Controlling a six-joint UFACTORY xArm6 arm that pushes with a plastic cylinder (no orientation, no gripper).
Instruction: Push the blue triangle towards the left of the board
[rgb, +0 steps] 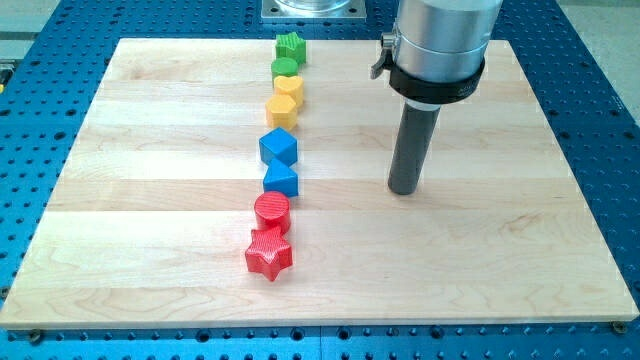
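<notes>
My tip (404, 189) right of blue triangle (282, 180).

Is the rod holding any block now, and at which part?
Nothing is held. My tip stands on the bare board, right of the blue triangle, touching no block.

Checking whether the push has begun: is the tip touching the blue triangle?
No: my tip stands on bare board to the view's right of the blue triangle, a clear gap between them.

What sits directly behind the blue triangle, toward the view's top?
Behind the blue triangle sits a blue cube-like block, touching or nearly so; their contact line is hidden. Beyond it come yellow and green blocks. My tip stands apart at the view's right.
</notes>
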